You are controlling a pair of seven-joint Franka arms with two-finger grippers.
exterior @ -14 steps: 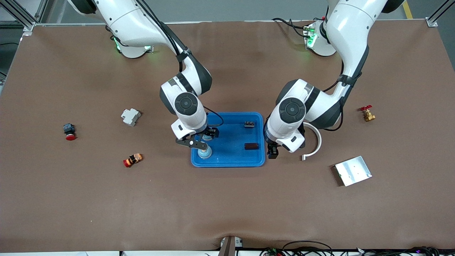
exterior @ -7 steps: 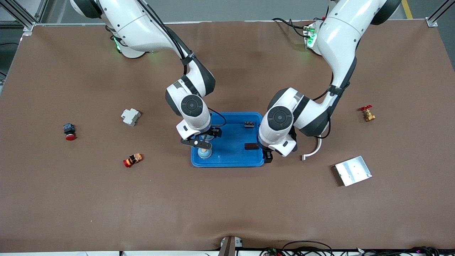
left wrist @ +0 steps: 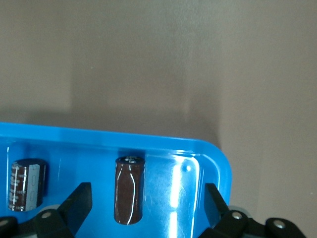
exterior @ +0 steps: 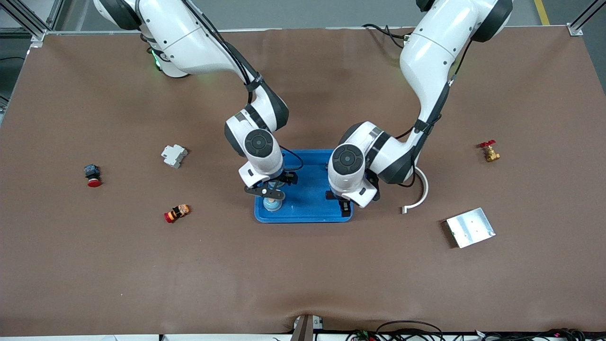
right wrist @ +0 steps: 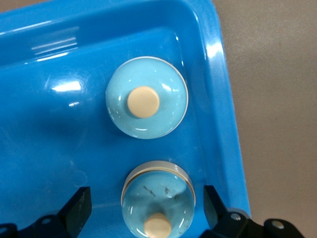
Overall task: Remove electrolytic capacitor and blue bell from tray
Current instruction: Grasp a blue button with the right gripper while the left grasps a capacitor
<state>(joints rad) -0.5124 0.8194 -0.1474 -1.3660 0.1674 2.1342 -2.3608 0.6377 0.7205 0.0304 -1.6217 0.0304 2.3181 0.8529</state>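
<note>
A blue tray point(exterior: 310, 210) lies mid-table. In the right wrist view two pale blue bells stand in it: one bell point(right wrist: 158, 198) sits between the spread fingers of my open right gripper point(right wrist: 145, 206), the other bell point(right wrist: 147, 103) next to it. From the front, a bell point(exterior: 272, 204) shows under the right gripper point(exterior: 269, 192). My left gripper point(exterior: 345, 207) hangs open over the tray's other end. A brown capacitor point(left wrist: 130, 189) lies between its fingers point(left wrist: 79, 203), untouched, with a second capacitor point(left wrist: 27, 184) beside it.
Around the tray lie a white breaker point(exterior: 173, 155), a red push button point(exterior: 92, 175) and a red-orange switch point(exterior: 176, 212) toward the right arm's end. A white curved piece point(exterior: 420, 192), a metal plate point(exterior: 470, 227) and a brass valve point(exterior: 489, 151) lie toward the left arm's end.
The left gripper has moved from beside the tray to over its end, above the capacitor. The right gripper shifted slightly over the bell. Both stayed open.
</note>
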